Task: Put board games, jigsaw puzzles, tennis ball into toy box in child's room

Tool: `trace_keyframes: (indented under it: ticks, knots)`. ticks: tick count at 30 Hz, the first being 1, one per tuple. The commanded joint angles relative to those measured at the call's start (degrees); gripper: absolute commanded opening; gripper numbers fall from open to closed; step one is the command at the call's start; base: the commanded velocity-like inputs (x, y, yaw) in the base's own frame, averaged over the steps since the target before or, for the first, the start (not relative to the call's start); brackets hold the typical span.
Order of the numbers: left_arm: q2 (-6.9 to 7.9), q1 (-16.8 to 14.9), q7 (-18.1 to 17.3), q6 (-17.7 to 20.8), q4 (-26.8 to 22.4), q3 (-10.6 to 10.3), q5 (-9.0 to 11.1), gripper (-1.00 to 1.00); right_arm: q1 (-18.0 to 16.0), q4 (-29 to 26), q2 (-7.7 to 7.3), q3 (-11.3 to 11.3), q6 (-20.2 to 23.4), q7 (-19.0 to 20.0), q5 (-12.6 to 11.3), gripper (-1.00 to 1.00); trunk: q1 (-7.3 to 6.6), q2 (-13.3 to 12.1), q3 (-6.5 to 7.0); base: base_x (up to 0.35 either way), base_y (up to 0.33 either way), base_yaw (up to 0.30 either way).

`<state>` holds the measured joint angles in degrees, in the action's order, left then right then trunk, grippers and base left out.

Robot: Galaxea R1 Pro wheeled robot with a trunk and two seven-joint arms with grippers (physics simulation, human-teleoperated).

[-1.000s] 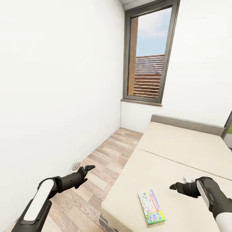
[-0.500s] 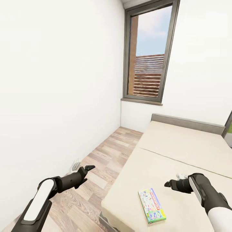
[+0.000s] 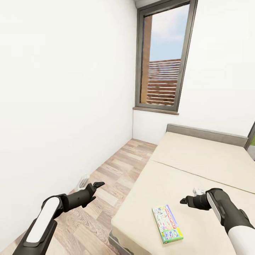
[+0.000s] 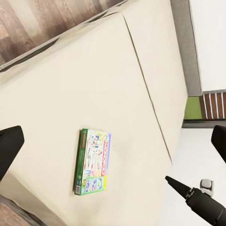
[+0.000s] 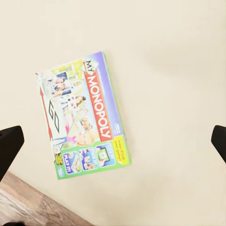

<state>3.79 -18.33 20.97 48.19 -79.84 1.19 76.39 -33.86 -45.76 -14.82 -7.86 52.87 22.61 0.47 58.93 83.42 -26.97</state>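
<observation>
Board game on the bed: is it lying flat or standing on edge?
Flat: the board game lies printed face up on the bed.

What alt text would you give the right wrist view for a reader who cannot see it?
A flat My Monopoly board game box, green-edged with a red title band, lies on the cream bed near its edge. Wood plank floor shows beyond that edge, and dark fingertips of the open right gripper frame the sides.

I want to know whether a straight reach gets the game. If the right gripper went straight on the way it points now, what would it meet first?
Probably the bed: the right gripper looks down at the mattress, with the Monopoly box lying near that line. Depth is unclear.
</observation>
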Motion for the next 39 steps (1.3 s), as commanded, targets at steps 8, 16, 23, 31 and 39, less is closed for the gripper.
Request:
trace_keyframes:
  ticks: [8, 16, 23, 31, 39]
  knots:
    - [-0.01, 0.0, 0.6, 0.1, -0.1, 0.0, 0.6, 1.00, -0.1, -0.2, -0.03, 0.1, 0.3, 0.2, 0.0, 1.00, 1.76, 3.3, -1.51, 0.000, 0.000, 0.000]
    - [-0.01, 0.0, 0.6, 0.1, -0.1, 0.0, 0.5, 1.00, -0.6, -0.2, -0.20, 0.1, 0.3, 0.8, -0.3, 1.00, 3.52, 6.5, -2.94, 0.000, 0.000, 0.000]
    - [-0.02, 0.0, 0.6, 0.1, -0.1, 0.0, 0.5, 1.00, -2.9, 0.3, -0.13, 0.1, 1.1, 3.9, -0.3, 1.00, 5.06, 9.3, -4.20, 0.000, 0.000, 0.000]
    - [-0.01, 0.0, 0.6, 0.1, -0.1, 0.0, 0.6, 1.00, -4.4, 1.2, 0.17, 0.4, 2.8, 8.7, -0.1, 1.00, 6.82, 12.5, -5.64, 0.000, 0.000, 0.000]
    - [-0.01, 0.0, 0.7, 0.1, 0.0, 0.0, 0.5, 1.00, -4.7, 1.1, 0.28, 0.5, 3.2, 10.3, -0.1, 1.00, 8.57, 15.7, -7.07, 0.000, 0.000, 0.000]
